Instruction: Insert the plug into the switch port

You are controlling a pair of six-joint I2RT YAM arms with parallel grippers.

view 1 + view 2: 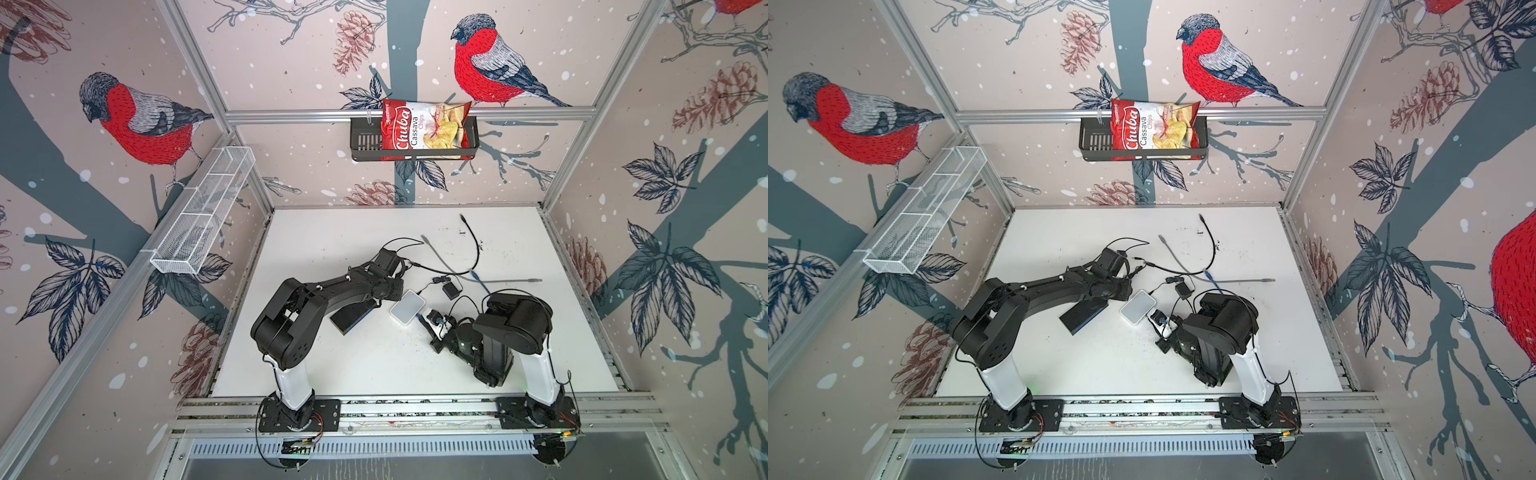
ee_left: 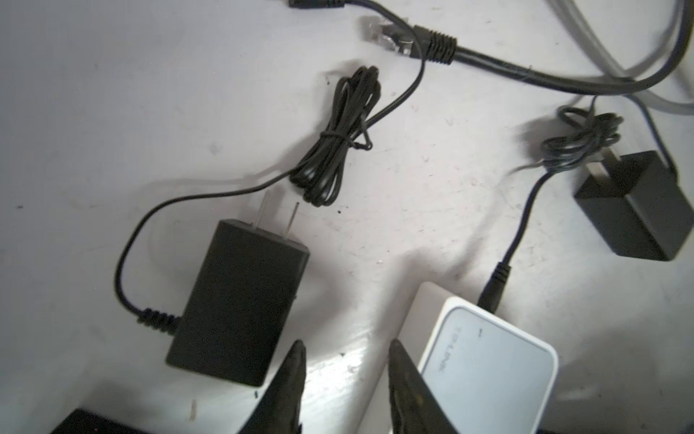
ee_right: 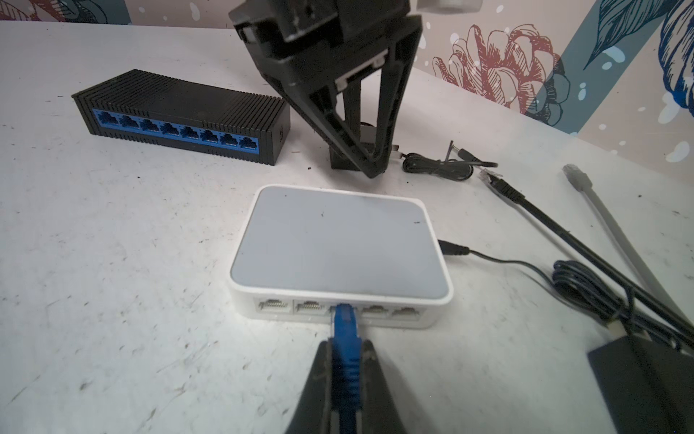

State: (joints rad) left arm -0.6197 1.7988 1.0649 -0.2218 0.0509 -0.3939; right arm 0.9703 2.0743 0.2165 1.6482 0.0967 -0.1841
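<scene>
The white switch (image 1: 407,306) (image 3: 338,244) lies flat mid-table, its row of ports facing my right gripper (image 3: 347,349). That gripper is shut on the blue plug (image 3: 345,323). The plug's tip sits at the opening of the middle port; how deep it goes is not visible. My left gripper (image 2: 347,353) (image 3: 371,165) hovers open at the switch's (image 2: 488,364) far side, beside one corner, with only bare table between its fingers.
A black switch (image 3: 180,116) (image 1: 353,318) with a blue port row lies left of the white one. Two black power adapters (image 2: 240,300) (image 2: 638,210), a black network cable (image 2: 394,35) and a grey cable (image 3: 578,180) lie behind it. A barrel plug (image 3: 454,248) sits in the white switch's side.
</scene>
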